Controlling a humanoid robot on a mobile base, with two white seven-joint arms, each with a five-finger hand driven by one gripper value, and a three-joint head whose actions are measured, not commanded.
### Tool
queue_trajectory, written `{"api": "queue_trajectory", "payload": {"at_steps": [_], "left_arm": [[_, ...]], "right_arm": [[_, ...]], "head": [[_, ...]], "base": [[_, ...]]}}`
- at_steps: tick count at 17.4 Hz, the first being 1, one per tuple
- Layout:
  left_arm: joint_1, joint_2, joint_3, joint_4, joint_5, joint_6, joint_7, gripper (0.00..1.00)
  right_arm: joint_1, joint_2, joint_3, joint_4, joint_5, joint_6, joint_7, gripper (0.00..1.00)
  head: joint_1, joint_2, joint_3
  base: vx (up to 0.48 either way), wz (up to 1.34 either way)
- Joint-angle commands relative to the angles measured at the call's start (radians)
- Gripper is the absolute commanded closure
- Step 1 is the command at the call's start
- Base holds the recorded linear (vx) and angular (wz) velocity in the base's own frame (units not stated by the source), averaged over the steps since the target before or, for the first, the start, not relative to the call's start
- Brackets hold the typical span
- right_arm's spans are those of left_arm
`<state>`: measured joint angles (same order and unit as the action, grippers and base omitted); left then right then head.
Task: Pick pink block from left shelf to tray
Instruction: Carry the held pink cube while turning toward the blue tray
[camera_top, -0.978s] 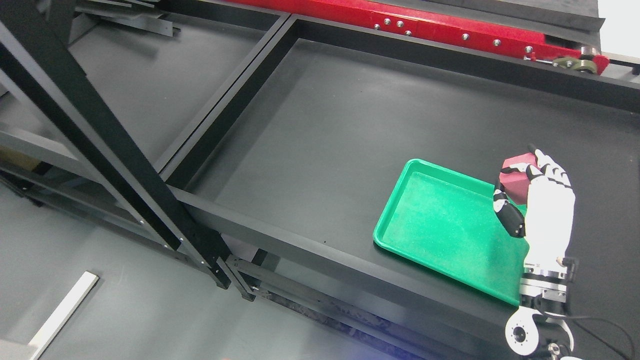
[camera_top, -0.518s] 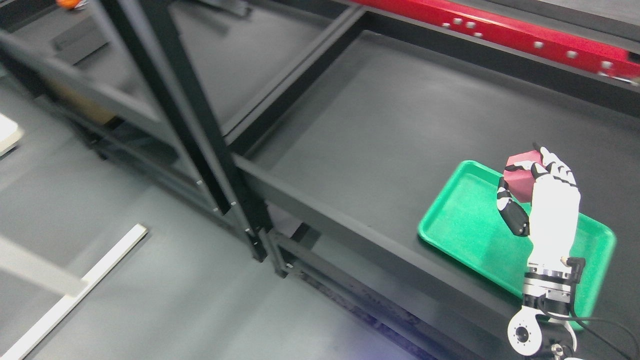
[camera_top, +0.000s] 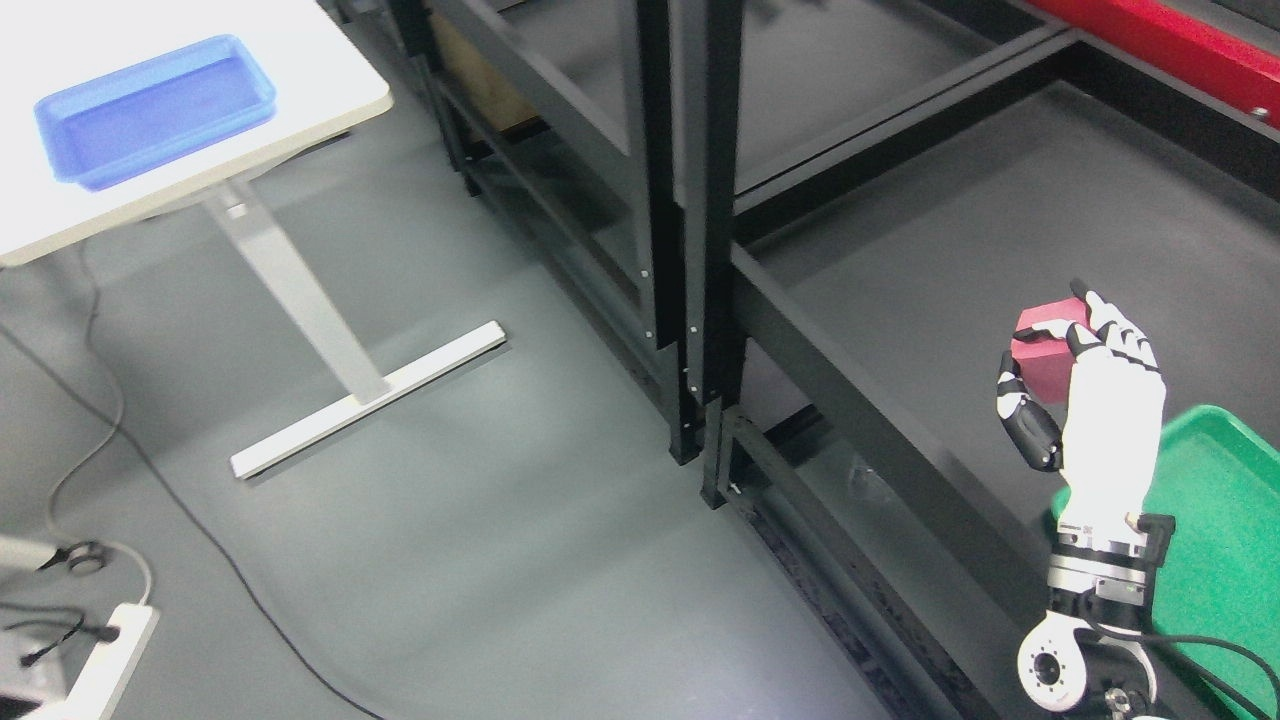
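My right hand (camera_top: 1055, 365) rises from the lower right with its fingers (camera_top: 1115, 330) curled around a pink block (camera_top: 1045, 352), held up in the air. The green tray (camera_top: 1215, 520) lies on the black shelf at the right edge, partly cut off by the picture and partly hidden behind my forearm. The block hangs over the dark shelf surface, left of the tray's far corner. My left arm does not show.
Black shelf uprights (camera_top: 690, 230) stand in the middle, with the shelf's front rail (camera_top: 850, 390) running down to the right. A white table (camera_top: 150, 120) at top left carries a blue tray (camera_top: 155, 105). Cables and a power strip (camera_top: 90, 660) lie on the grey floor.
The whole picture has swung, so the camera has turned left: the shelf and green tray slid right, the white table came into view. The hand keeps its hold on the block.
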<state>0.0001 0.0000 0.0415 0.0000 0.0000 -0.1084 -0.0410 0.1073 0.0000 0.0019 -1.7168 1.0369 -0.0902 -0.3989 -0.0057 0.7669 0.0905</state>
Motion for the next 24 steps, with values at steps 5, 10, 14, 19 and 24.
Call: {"api": "queue_trajectory", "payload": {"at_steps": [5, 10, 14, 19, 24], "left_arm": [[-0.031, 0.017, 0.0, -0.017, -0.002, -0.001, 0.0, 0.0], [-0.031, 0.017, 0.0, -0.017, -0.002, -0.001, 0.0, 0.0], [-0.031, 0.017, 0.0, -0.017, -0.002, -0.001, 0.0, 0.0], [-0.031, 0.017, 0.0, -0.017, -0.002, -0.001, 0.0, 0.0], [-0.031, 0.017, 0.0, -0.017, -0.002, -0.001, 0.0, 0.0]], "right_arm": [[0.002, -0.017, -0.017, -0.006, -0.029, 0.0, 0.002, 0.97], [0.003, -0.017, -0.017, -0.006, -0.028, 0.0, 0.002, 0.97], [0.002, -0.017, -0.017, -0.006, -0.028, 0.0, 0.002, 0.97], [0.003, -0.017, -0.017, -0.006, -0.029, 0.0, 0.002, 0.97], [0.002, -0.017, -0.017, -0.006, -0.029, 0.0, 0.002, 0.97]], "head": [[0.0, 0.0, 0.0], [0.0, 0.0, 0.0], [0.0, 0.0, 0.0], [0.0, 0.0, 0.0], [0.0, 0.0, 0.0]], "base": [[-0.115, 0.77], [-0.085, 0.57], [-0.066, 0.42], [-0.005, 0.24], [0.062, 0.25]]}}
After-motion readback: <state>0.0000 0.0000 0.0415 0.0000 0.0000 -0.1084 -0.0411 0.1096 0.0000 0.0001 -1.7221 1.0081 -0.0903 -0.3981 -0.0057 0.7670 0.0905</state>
